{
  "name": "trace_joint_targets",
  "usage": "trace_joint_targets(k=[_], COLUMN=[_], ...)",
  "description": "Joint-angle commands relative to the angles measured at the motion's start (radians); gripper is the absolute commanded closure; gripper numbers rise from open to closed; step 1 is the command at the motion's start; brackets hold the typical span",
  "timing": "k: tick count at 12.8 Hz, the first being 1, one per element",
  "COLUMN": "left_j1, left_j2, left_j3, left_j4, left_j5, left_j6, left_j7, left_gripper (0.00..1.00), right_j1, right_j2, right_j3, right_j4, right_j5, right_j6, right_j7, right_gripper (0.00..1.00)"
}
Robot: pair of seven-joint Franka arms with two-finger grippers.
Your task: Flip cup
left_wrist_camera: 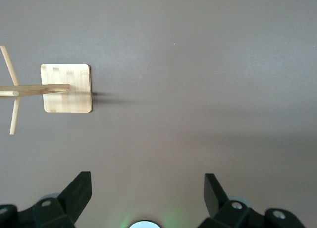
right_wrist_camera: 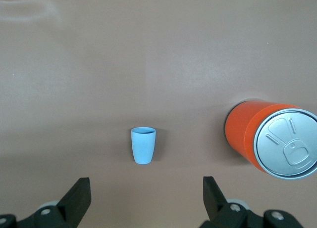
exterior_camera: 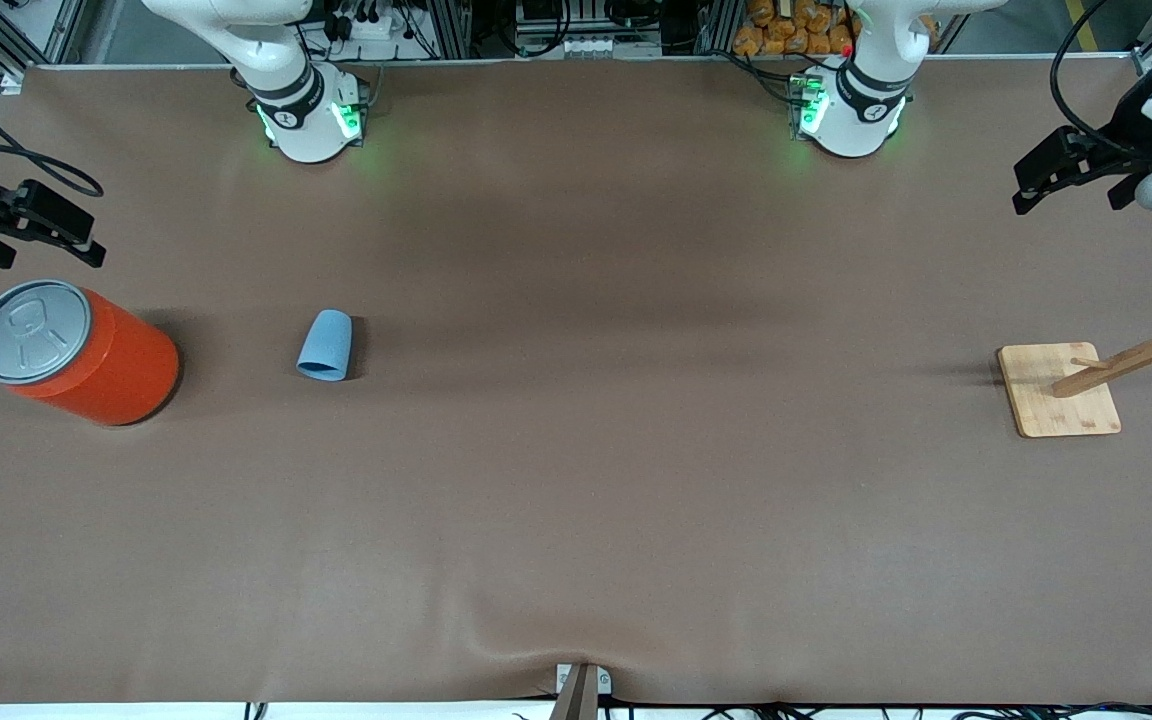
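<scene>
One cup point(exterior_camera: 324, 346) lies on its side on the counter point(exterior_camera: 576, 500), beside the can point(exterior_camera: 76, 350) at your right arm's end. It looks light, stiff and matte; take it across its body. No writing shows. Right gripper point(exterior_camera: 21, 225) and left gripper point(exterior_camera: 1076, 170) hover, jaws apart, empty.

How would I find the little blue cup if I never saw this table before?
Start at the big orange can with the grey pull-tab lid, at the right arm's end of the brown table. Beside it, toward the middle of the table, is the cup. It is plain light blue, has no handle, and is much smaller than the can.
</scene>
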Motion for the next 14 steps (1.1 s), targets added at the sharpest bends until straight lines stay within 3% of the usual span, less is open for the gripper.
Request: trace_joint_targets(k=[1,8,11,14], left_j1=[0.004,0.015,0.015,0.015], left_j2=[0.013,0.02,0.019,0.019], left_j3=[-0.002,0.006,0.006,0.006], left_j4=[0.031,0.031,0.031,0.031], left_j5=[0.001,0.001,0.001,0.001], left_j6=[-0.014,-0.015,-0.015,-0.015], left_j7=[0.003,0.006,0.008,0.003], left_gripper=[0.0,0.0,0.0,0.0], right_j1=[-0.008,0.014,0.069,0.133], right_j2=[0.006,0.029,0.076,0.125], right_j3=[0.003,0.009,0.012,0.011], right_j4=[0.017,0.0,-0.06,-0.192], right_j5=[-0.009,-0.005,0.011,0.018], right_j6=[-0.014,-0.055,-0.116,-0.075], right_j7=[-0.014,-0.016,-0.025,-0.025], right_gripper=[0.0,0.0,0.0,0.0])
